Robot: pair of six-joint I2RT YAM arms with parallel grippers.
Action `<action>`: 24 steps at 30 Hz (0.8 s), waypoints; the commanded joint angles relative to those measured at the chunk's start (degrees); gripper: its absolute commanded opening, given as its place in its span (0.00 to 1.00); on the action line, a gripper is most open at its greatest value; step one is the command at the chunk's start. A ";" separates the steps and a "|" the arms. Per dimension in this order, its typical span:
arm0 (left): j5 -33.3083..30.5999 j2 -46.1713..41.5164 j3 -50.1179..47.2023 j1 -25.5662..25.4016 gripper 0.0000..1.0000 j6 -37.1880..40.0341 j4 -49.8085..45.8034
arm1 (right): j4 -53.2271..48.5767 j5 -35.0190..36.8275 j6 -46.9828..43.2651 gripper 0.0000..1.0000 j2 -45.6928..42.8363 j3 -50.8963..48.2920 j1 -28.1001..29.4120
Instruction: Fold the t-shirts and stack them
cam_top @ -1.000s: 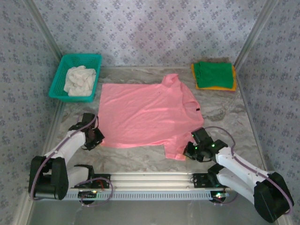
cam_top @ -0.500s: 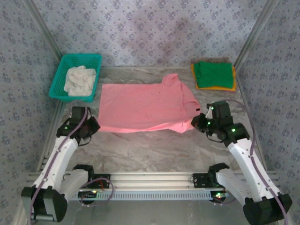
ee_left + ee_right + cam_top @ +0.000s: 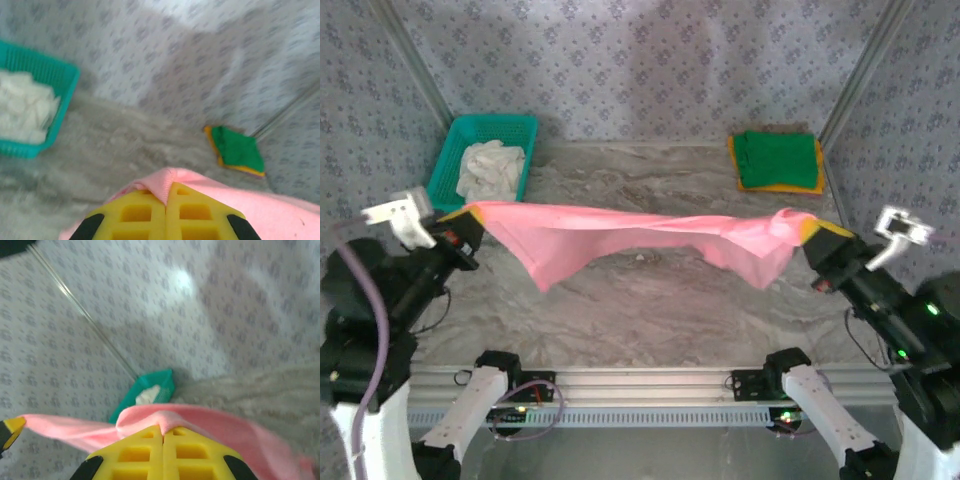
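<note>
The salmon-pink t-shirt [image 3: 630,235] hangs stretched in the air between both arms, sagging in the middle above the table. My left gripper [image 3: 472,215] is shut on its left corner, and pink cloth [image 3: 165,187] is pinched between the yellow fingers [image 3: 135,215]. My right gripper [image 3: 810,232] is shut on the right corner, with a pink fold [image 3: 167,421] bunched at the yellow fingertips [image 3: 192,452]. A folded green t-shirt [image 3: 777,159] lies on an orange-yellow one [image 3: 772,187] at the back right, and that stack [image 3: 237,150] is also in the left wrist view.
A teal mesh basket [image 3: 510,125] holding white cloth [image 3: 488,168] stands at the back left; the basket [image 3: 67,80] also appears in the left wrist view and the basket [image 3: 150,387] in the right wrist view. Patterned walls close in the marble table [image 3: 650,300] on three sides.
Both arms have risen and swung outward, lifting the pink t-shirt off the table. It went from lying flat to hanging taut between the two grippers.
</note>
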 commanded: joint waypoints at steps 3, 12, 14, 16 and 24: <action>4.17 2.22 10.15 -0.12 0.00 4.55 -5.11 | -3.65 2.06 -3.96 0.00 1.95 9.70 -4.90; -1.58 7.61 5.62 -0.14 0.00 9.67 -1.75 | 5.59 6.44 -5.69 0.00 11.20 5.31 -6.75; -2.61 9.86 -0.15 -0.08 0.00 10.28 3.50 | 9.62 5.77 -5.81 0.00 15.86 1.95 -6.79; -4.84 13.41 -6.31 0.18 0.00 10.84 9.86 | 14.93 5.48 -6.10 0.00 21.69 -1.70 -6.79; -3.63 40.45 -14.60 4.34 0.00 13.88 31.24 | 31.81 4.04 -9.32 0.00 55.28 1.03 -7.15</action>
